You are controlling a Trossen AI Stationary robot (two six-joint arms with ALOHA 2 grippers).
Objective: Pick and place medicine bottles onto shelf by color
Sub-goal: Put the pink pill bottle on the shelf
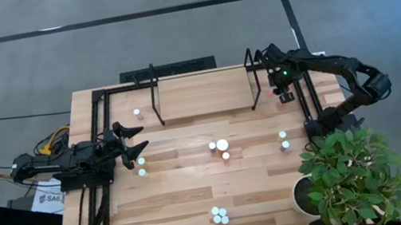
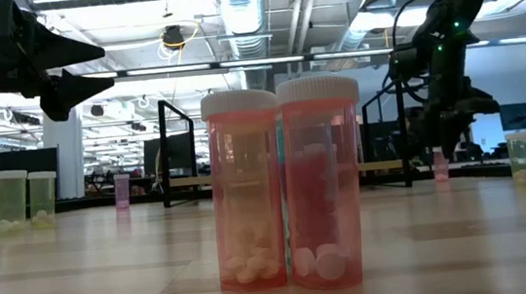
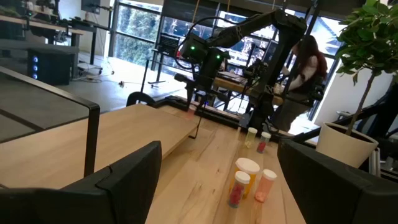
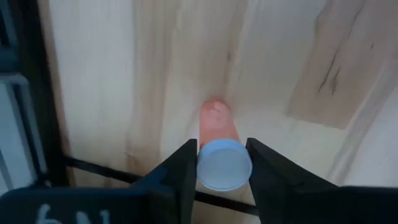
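pink bottle (image 4: 217,146), round white cap, gripped between right gripper (image 4: 222,167) flat dark fingers.

We observe a pink medicine bottle (image 4: 219,140) with a white cap standing upright, just beside the shelf (image 1: 201,92), a light wooden board framed in black tubing. Further white-capped bottles stand upright across the table: a middle group (image 1: 220,149), a near cluster (image 1: 218,215), a pair (image 1: 284,140), and scattered singles (image 1: 137,113).

Two pink bottles (image 2: 288,193) stand touching on the tabletop (image 2: 82,283)
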